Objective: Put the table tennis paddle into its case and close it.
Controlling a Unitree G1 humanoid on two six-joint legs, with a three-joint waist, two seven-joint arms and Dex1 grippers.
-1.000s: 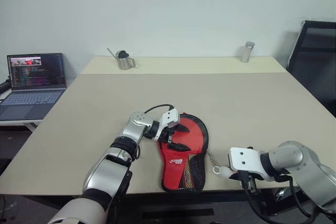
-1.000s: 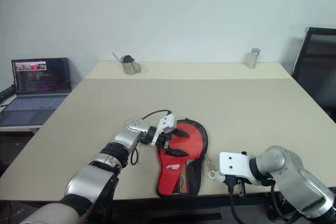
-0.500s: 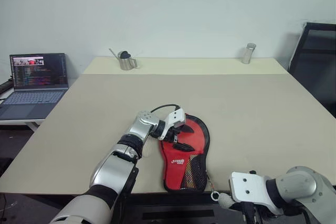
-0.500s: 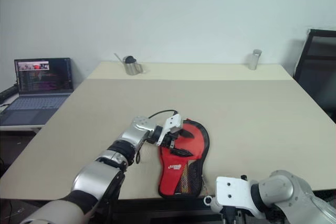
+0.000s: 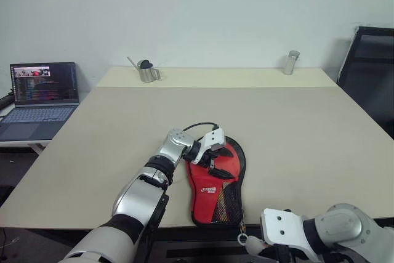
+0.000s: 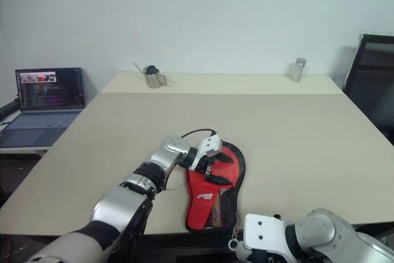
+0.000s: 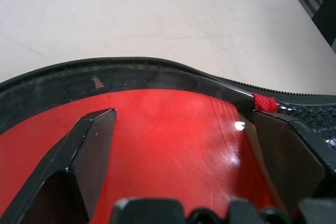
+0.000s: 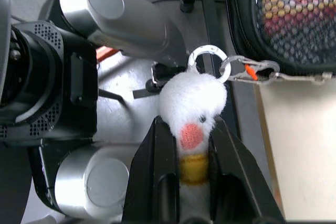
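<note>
The case [image 5: 216,184] is seen lying flat near the front edge of the counter [image 5: 295,133], red side up, its round end away from the robot and its narrow end with the black mesh pocket and white logo toward the edge. A black zipper rim runs round the outline. In the left wrist view a glossy red face [image 7: 173,135] is seen inside the black rim; whether this is the paddle or the case's own fabric cannot be told.

The left pincer [image 5: 213,157] is held over the round end of the case, pointing down and to the right, with its fingers [image 7: 92,145] spread wide on either side of the red surface; nothing is pinched between them.

The right pincer [image 8: 191,145] is seen low, off the front edge of the counter and just beside the case's narrow end. It is pressed together on a small white plush charm [image 8: 192,103] with a pink spot and a yellow band. The charm is joined by a metal ring [image 8: 208,59] and a clip [image 8: 251,71] to the mesh corner of the case.

Along the far edge of the counter a small metal watering can [image 5: 146,70] stands at the left and a metal cylinder [image 5: 290,62] at the right. A laptop [image 5: 40,93] is open on a separate low surface to the left, and a black chair [image 5: 369,72] stands at the right.
</note>
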